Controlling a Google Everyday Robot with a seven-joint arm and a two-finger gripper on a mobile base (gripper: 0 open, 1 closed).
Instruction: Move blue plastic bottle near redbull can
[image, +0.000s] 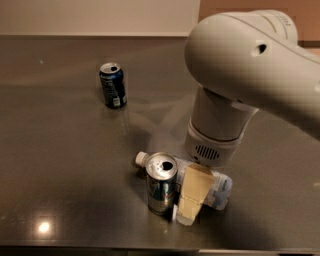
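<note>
1. Work surface: a dark grey, shiny metal table (60, 165) with a bright light reflection near its front-left corner.

2. Task object: the small, clear, pale-blue plastic bottle (220, 187) lies on its side close to the front edge of the table, roughly midway along that edge. Its white cap (141, 159) points toward the left edge. The middle of its body is hidden.

3. Reference object: the slim silver-and-blue redbull can (161, 186) stands upright with an opened silver top, directly in front of the bottle on the front-edge side. The can hides the neck part of the bottle. It stands just beside the bottle; contact cannot be confirmed.

4. Gripper (192, 200): positioned over the bottle body, just right of the redbull can. A tan pad (194, 192) lies across the front of the bottle. The state of the jaws cannot be told.

5. Arm: the large white, rounded arm housing (250, 75) descends from the right side and covers the area behind the bottle.

6. Other object: a dark navy-blue can with a white label (113, 86) stands upright toward the back-left of the table, well apart from the group.
</note>
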